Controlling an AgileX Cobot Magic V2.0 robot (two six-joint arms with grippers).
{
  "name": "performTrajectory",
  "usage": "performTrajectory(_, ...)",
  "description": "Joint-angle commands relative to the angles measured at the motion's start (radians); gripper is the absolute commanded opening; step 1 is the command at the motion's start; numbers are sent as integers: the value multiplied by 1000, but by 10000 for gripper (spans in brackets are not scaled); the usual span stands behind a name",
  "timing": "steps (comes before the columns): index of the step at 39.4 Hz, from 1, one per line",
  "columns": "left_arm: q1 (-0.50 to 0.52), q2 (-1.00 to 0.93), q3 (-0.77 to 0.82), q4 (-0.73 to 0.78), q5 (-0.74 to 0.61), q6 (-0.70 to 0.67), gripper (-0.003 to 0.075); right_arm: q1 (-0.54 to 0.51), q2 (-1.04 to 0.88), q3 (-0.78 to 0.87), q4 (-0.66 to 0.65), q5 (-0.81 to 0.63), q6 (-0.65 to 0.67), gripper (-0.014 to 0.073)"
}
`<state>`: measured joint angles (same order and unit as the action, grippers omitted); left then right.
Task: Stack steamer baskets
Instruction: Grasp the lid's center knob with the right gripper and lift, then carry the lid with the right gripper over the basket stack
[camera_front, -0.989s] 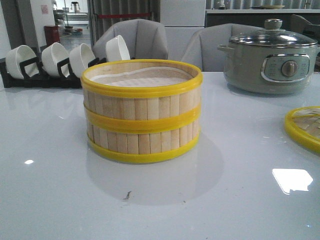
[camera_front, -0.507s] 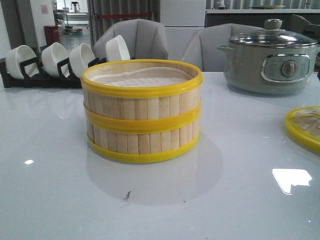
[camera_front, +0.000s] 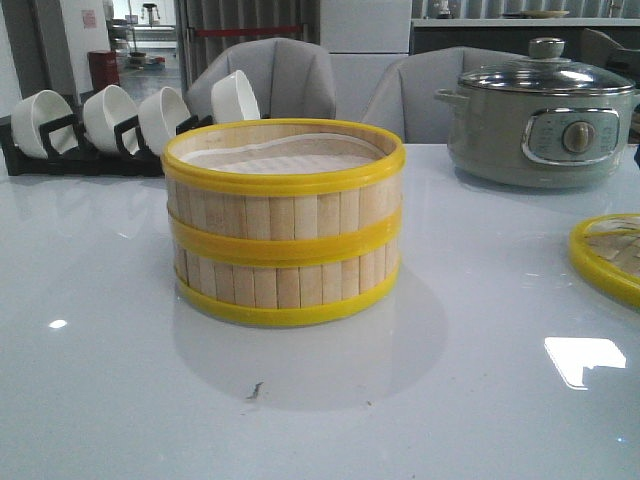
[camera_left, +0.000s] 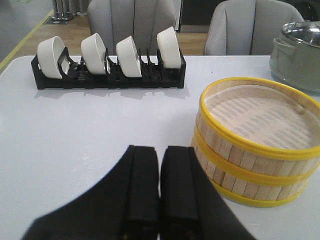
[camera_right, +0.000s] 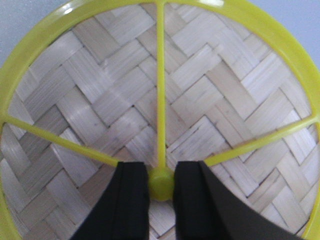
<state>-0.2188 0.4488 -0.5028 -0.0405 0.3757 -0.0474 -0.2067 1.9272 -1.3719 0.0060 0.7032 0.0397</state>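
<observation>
Two steamer baskets stand stacked in the middle of the table, the upper basket (camera_front: 285, 205) sitting squarely on the lower basket (camera_front: 285, 282). The white liner shows inside the upper one (camera_left: 255, 117). In the left wrist view my left gripper (camera_left: 160, 150) is shut and empty, held well back from the stack without touching it. In the right wrist view my right gripper (camera_right: 161, 169) is directly over the woven lid (camera_right: 100, 100), its fingers shut on the lid's yellow knob (camera_right: 161, 185). Neither gripper shows in the front view.
The lid (camera_front: 608, 255) lies at the table's right edge. A grey electric cooker (camera_front: 540, 120) stands at the back right. A black rack of white bowls (camera_front: 100, 125) lines the back left. Grey chairs stand behind the white table (camera_front: 100, 380).
</observation>
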Motion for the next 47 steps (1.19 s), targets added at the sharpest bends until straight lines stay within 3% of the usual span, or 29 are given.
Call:
performTrajectory(1,-3,4,-30,-3,-86,-7,87,12,-56,-47,-6,1,-7,55)
performTrajectory(16,-3,4,-30,-3,-86,-7,87,147,-123,-367,-6,191,-7,55)
performTrajectory(25,-3,4,-30,-3,-86,-7,87,306,-127,-625,30,288,-7,55)
performTrajectory(41,-3,4,-30,-3,-86,-7,87,632,-46,-747,112,262,-12,55)
performTrajectory(47,-3,4,-30,-3,-86,-7,87,695,13,-747,113,248,-27,55)
